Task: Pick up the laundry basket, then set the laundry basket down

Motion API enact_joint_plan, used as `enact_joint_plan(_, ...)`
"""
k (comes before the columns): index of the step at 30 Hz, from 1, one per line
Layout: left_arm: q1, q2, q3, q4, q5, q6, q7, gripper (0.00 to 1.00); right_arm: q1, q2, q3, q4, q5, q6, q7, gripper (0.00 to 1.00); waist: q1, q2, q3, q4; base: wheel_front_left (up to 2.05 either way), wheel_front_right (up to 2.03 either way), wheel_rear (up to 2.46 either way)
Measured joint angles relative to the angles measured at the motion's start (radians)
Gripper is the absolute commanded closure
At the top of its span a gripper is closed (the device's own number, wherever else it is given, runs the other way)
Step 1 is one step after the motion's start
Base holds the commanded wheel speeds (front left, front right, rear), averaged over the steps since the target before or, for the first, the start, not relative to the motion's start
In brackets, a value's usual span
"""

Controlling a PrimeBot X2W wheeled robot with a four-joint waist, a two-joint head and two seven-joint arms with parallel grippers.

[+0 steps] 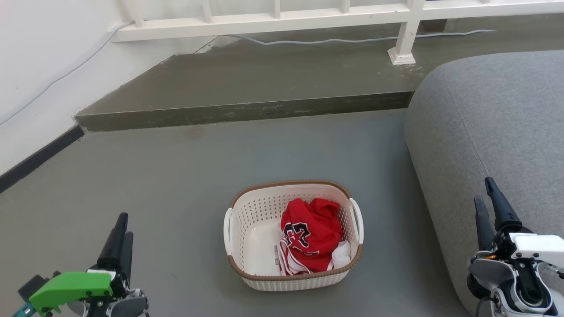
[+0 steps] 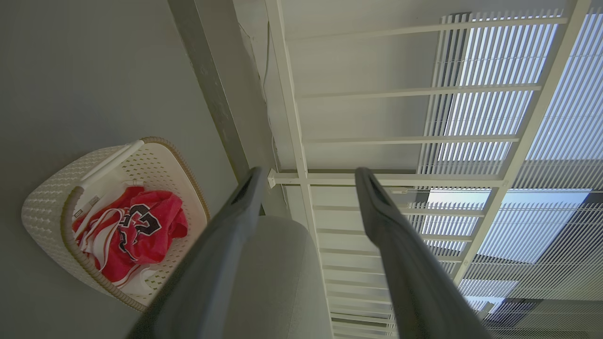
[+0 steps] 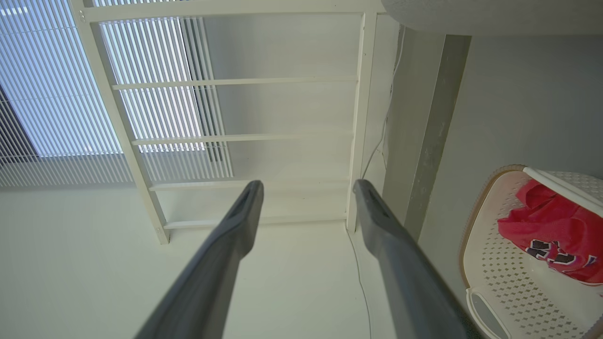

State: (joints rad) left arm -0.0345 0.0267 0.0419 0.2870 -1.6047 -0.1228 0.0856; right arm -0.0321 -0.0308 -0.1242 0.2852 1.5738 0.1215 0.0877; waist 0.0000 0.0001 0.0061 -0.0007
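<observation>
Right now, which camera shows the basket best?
The head view: the basket sits whole near the middle, seen from above, with the red shirt inside. The left wrist view shows the basket sideways, one corner behind a finger. The right wrist view cuts the basket off at its edge.

Perforated plastic laundry basket, woven-look rim

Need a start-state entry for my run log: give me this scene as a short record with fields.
basket: laundry basket upright on the grey floor, not yet picked up
contents: red jersey crumpled in its right half
handles: white side handles, nothing gripping them
left arm: left gripper open, empty, apart from the basket
right arm: right gripper open, empty, seen against the grey sofa
</observation>
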Motion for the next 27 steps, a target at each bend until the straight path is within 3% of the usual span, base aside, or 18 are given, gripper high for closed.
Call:
enact_joint_plan(12,-0.028,0.015,-0.047,-0.032,0.097,0.000,-0.060,0.00,-0.009,-0.026,0.031,-0.020,-0.076,0.000,-0.043,0.00,0.0000,0.0000,0.002,0.002,0.00,0.00,0.00)
enact_joint_plan(27,-0.059,0.050,-0.101,-0.039,0.285,0.000,-0.122,0.00,-0.029,-0.090,0.101,-0.030,-0.297,0.000,-0.117,0.00,0.0000,0.0000,0.002,0.002,0.00,0.00,0.00)
